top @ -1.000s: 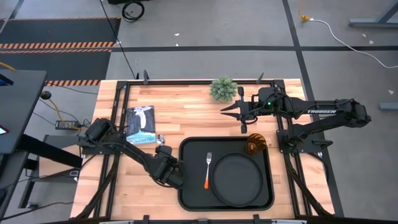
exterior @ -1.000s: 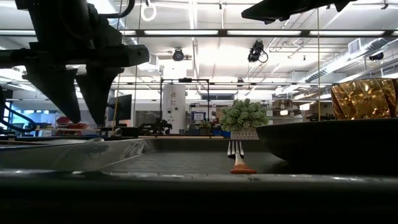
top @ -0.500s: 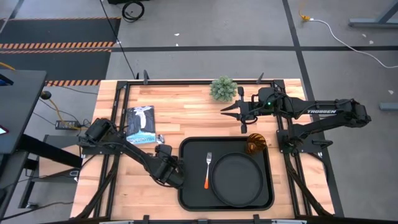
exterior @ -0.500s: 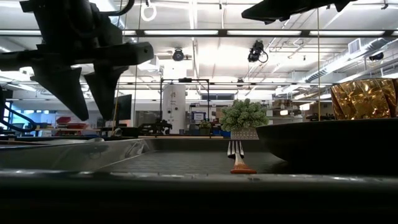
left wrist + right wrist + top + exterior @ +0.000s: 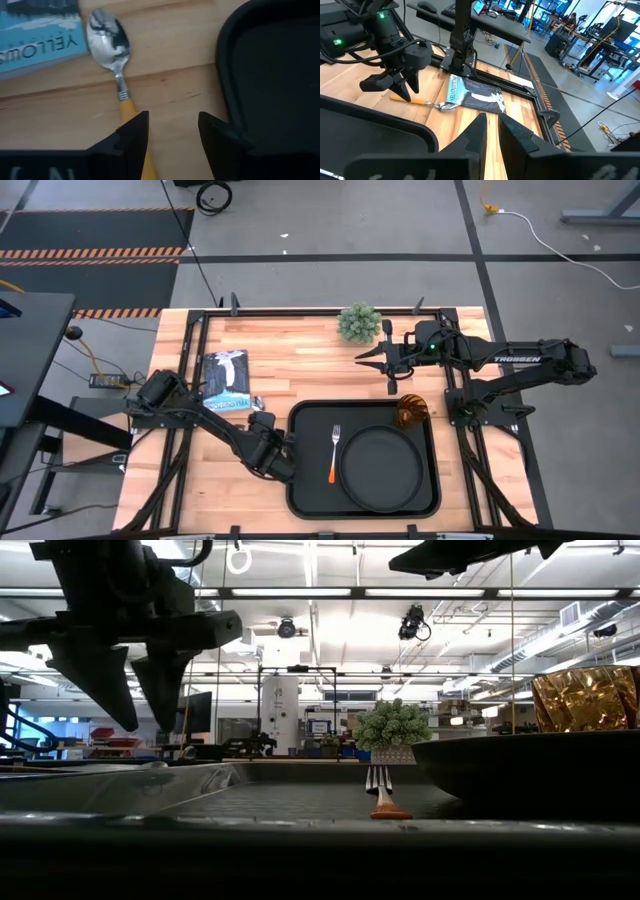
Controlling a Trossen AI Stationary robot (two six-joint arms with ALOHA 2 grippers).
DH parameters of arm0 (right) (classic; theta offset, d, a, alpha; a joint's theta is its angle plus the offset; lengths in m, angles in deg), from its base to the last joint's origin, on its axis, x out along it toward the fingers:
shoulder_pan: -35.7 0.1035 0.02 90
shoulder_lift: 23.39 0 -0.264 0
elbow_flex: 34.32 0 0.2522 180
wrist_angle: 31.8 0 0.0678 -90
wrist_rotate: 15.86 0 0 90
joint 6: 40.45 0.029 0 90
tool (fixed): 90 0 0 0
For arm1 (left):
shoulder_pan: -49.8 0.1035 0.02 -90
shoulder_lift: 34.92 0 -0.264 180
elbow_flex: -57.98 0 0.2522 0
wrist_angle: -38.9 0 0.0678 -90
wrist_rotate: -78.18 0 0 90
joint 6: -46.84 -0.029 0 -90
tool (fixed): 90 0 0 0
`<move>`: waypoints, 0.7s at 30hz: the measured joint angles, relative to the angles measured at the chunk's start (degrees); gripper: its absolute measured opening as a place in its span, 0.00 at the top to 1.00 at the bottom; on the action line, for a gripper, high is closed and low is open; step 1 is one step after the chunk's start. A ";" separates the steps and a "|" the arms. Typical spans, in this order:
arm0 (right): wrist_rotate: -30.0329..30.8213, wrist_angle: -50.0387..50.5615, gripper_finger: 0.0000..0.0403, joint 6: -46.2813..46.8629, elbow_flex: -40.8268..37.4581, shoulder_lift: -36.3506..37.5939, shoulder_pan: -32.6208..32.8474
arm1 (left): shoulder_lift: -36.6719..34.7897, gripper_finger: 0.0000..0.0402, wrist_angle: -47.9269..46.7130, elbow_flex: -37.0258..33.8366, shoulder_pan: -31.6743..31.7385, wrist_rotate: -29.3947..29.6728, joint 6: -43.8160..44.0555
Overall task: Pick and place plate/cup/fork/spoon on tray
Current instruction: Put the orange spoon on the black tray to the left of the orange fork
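Note:
The black tray (image 5: pixel 300 480) lies at the table's near middle. On it lie the round black plate (image 5: pixel 381 469), the fork (image 5: pixel 335 452) to the plate's left, and the amber cup (image 5: pixel 411 412), upright in the far right corner. The spoon (image 5: pixel 107 37) lies flat on the wood left of the tray, its bowl by a blue booklet (image 5: pixel 226 380). My left gripper (image 5: pixel 172 140) is open, fingers pointing down over the spoon's yellow handle (image 5: pixel 410 100). My right gripper (image 5: pixel 360 357) is slightly open and empty, raised over the table's far right.
A small green potted plant (image 5: pixel 358 323) stands at the table's far edge near my right gripper. The booklet lies at the left, touching the spoon's bowl. The tray's left rim (image 5: pixel 225 75) runs close beside my left gripper. Bare wood shows across the far middle.
My left gripper has turned slightly about its own axis and risen a little over the spoon's handle, staying open. The spoon and the things on the tray have not moved.

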 joint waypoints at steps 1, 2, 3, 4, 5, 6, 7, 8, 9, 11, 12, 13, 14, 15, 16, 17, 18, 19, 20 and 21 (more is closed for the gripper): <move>0.00 0.00 0.87 -0.02 0.00 0.00 0.00 | 0.02 0.55 -0.48 0.00 0.00 -0.54 -0.01; 0.00 0.05 0.87 -0.02 0.00 0.00 0.00 | 0.02 0.55 -0.97 0.00 0.00 -0.95 0.01; 0.00 0.18 0.87 -0.02 0.00 0.00 0.00 | 0.02 0.55 -1.12 0.00 0.00 -1.23 -0.01; 0.00 0.39 0.87 -0.03 0.00 0.00 -0.02 | 0.02 0.55 -1.00 0.00 0.00 -1.33 0.00; 0.00 0.66 0.87 -0.04 -0.01 0.00 -0.01 | 0.02 0.55 -1.00 0.00 0.00 -1.34 0.01; 0.00 0.87 0.87 -0.05 0.00 0.00 -0.02 | 0.02 0.55 -1.03 0.00 0.00 -1.38 0.03; 0.00 1.07 0.87 -0.04 0.00 0.00 0.00 | 0.02 0.55 -0.99 0.00 0.02 -1.58 0.01; 0.00 1.27 0.87 -0.04 0.00 0.00 0.00 | 0.02 0.55 -1.01 0.00 0.02 -1.91 0.01; 0.00 1.37 0.87 -0.04 0.00 0.00 -0.02 | 0.02 0.55 -1.01 0.00 0.02 -2.23 -0.03; 0.00 1.51 0.87 -0.04 0.00 0.00 0.00 | 0.02 0.55 -1.01 0.00 0.00 -2.79 -0.03; 0.00 1.50 0.87 -0.07 0.00 0.00 -0.01 | 0.02 0.55 -1.01 0.00 0.00 -3.03 -0.01; 0.00 1.49 0.87 -0.07 0.00 0.00 0.00 | 0.02 0.55 -1.01 0.00 0.00 -3.21 -0.01; 0.00 1.49 0.87 -0.09 -0.01 0.00 0.00 | 0.02 0.55 -1.01 0.00 0.01 -3.27 -0.01; 0.00 1.49 0.87 -0.09 0.00 0.00 -0.01 | 0.02 0.55 -0.99 0.00 0.00 -3.27 -0.01; 0.00 1.49 0.87 -0.09 0.00 0.00 0.00 | 0.02 0.55 -1.01 0.00 0.00 -3.27 -0.01; 0.00 1.47 0.87 -0.09 0.00 0.00 -0.02 | 0.02 0.55 -1.01 0.00 0.00 -3.27 -0.01; 0.00 1.46 0.87 -0.11 0.00 0.00 0.00 | 0.02 0.55 -0.99 0.00 0.00 -3.27 -0.01; 0.00 1.46 0.87 -0.11 0.00 0.00 -0.01 | 0.02 0.55 -1.01 0.00 0.00 -3.27 -0.03; 0.00 1.46 0.87 -0.11 0.00 0.00 -0.01 | 0.02 0.55 -1.01 0.00 0.00 -3.27 -0.01; 0.00 1.46 0.87 -0.10 -0.01 0.00 0.00 | 0.02 0.55 -1.01 0.00 0.00 -3.27 -0.01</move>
